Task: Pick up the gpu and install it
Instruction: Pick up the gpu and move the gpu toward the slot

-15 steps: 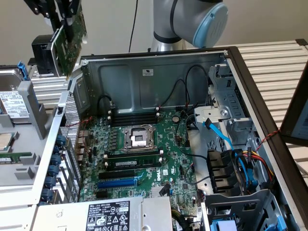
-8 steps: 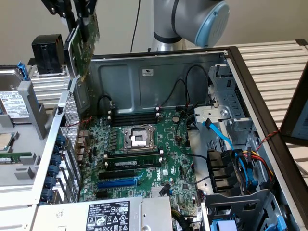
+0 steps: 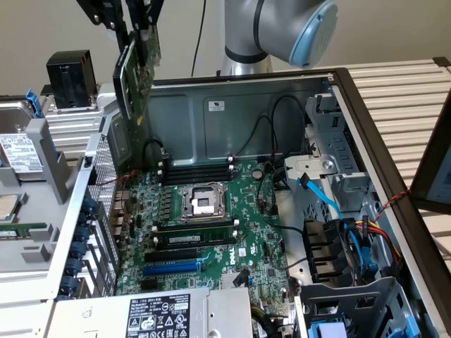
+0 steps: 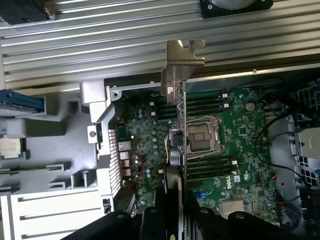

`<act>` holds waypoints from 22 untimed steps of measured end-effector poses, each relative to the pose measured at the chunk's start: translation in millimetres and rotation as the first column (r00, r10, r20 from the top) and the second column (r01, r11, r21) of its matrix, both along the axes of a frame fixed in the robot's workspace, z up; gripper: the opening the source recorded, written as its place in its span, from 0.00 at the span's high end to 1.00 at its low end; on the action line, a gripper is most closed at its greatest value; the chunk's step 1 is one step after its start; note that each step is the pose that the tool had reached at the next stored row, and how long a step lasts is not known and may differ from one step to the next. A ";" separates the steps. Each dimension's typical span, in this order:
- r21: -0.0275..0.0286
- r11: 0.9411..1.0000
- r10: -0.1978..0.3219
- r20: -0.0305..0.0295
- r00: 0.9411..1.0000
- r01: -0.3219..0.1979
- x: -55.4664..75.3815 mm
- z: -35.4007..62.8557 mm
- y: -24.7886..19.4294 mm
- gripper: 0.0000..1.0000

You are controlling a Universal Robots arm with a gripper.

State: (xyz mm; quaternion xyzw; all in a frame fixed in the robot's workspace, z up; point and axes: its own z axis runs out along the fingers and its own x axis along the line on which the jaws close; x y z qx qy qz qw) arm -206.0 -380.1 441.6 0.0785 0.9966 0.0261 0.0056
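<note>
The gpu (image 3: 135, 81), a short green card with a black shroud, hangs upright above the back corner of the open computer case, at the exterior view's left. My gripper (image 3: 134, 27) is shut on its upper edge. The card is clear of the green motherboard (image 3: 218, 232) below it and touches nothing else. In the wrist view the gpu (image 4: 175, 150) appears edge-on, its metal end bracket (image 4: 183, 57) pointing away, and my gripper (image 4: 172, 217) clamps it from both sides. A blue expansion slot (image 3: 173, 266) lies on the motherboard near the front.
The motherboard carries an open CPU socket (image 3: 201, 201) and RAM sticks (image 3: 190, 236). A power supply (image 3: 162, 313) sits at the front, with a drive cage (image 3: 338, 176) and cables on the exterior view's right. A black box (image 3: 70, 77) stands outside the case.
</note>
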 end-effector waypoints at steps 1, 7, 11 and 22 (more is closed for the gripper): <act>0.001 1.000 0.000 0.000 1.000 0.000 3.8 0.0 -1.0 0.73; 0.004 1.000 0.000 -0.002 1.000 0.000 28.0 0.1 -6.6 0.73; 0.007 1.000 0.000 -0.003 1.000 0.000 40.6 0.0 -12.0 0.73; 0.020 1.000 0.000 -0.010 1.000 0.000 77.6 0.0 -20.8 0.73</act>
